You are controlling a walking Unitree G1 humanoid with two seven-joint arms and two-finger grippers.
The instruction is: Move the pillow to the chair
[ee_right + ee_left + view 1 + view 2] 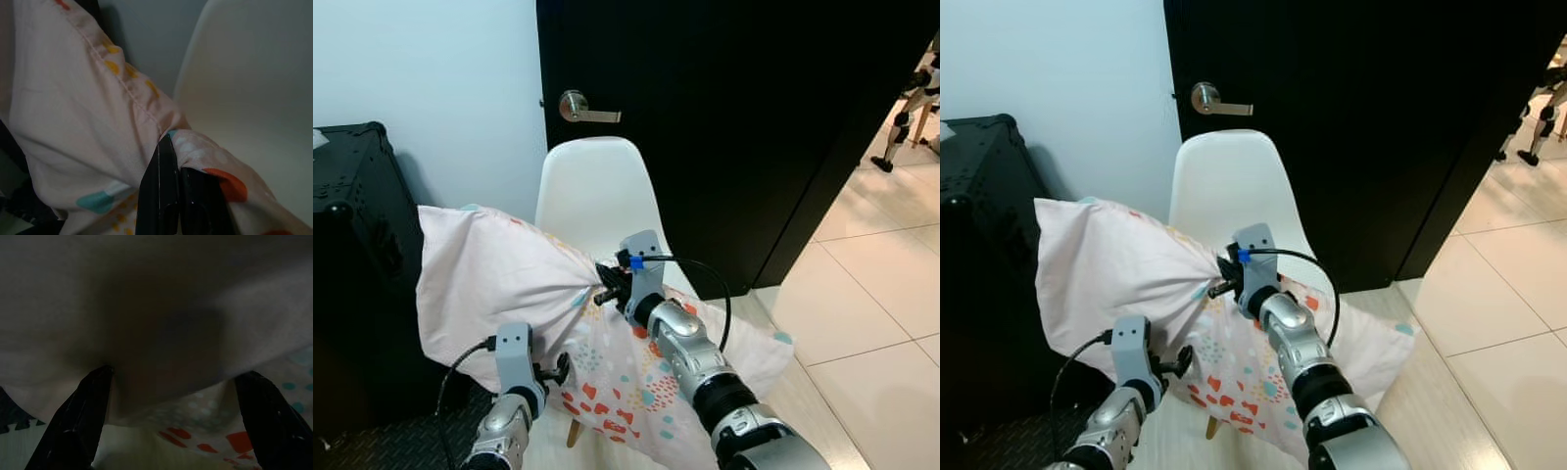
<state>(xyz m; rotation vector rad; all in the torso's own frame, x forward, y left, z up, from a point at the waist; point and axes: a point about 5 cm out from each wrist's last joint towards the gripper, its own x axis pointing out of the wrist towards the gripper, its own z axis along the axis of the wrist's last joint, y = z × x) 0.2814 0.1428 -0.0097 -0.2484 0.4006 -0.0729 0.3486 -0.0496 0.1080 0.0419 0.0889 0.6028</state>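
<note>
the pale pink pillow with red and teal printed shapes (499, 284) is lifted in the air, in front of the white moulded plastic chair (592, 191), which stands against the black door with a silver lever handle (744, 117). the pillow is not yet resting on the seat; its lower right corner hangs near the front edge of the chair, and its left end reaches out toward the black case (352, 245) on the left. so i judge the carrying is almost done, and what is left is to lower the pillow on the seat and let go.

the right gripper (607, 284) is pinched tight on a fold at the pillow's upper edge. the left gripper (171, 377) is in front of the pillow with fingers spread apart, the fabric lying against them.

the long axis of the pillow runs from upper left to lower right, across the chair front, the printed face toward the robot.
</note>
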